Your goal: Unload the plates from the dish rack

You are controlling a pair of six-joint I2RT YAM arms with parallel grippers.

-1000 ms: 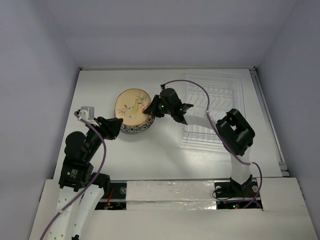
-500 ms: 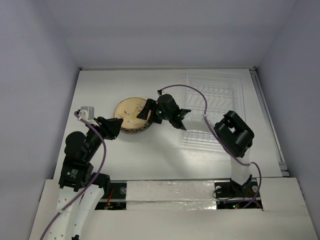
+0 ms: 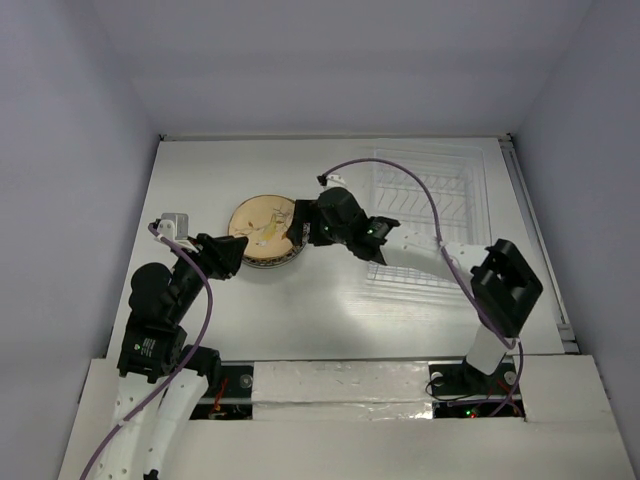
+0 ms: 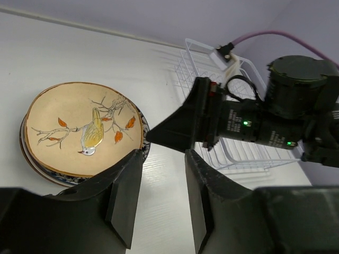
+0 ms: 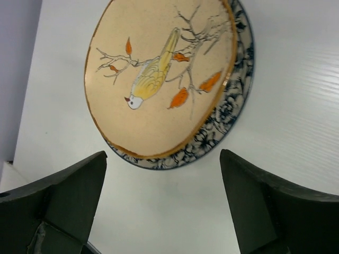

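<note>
Right claw (image 3: 289, 227) gapes wide beside tan plate (image 5: 159, 79); left claw (image 4: 164, 159) slightly parted, empty.

No readable text, brand, number or sign in any view. The tan plate (image 4: 79, 127) carries only a painted bird on a branch with no lettering, and any print on the right arm (image 4: 265, 127) is too small to make out.
</note>
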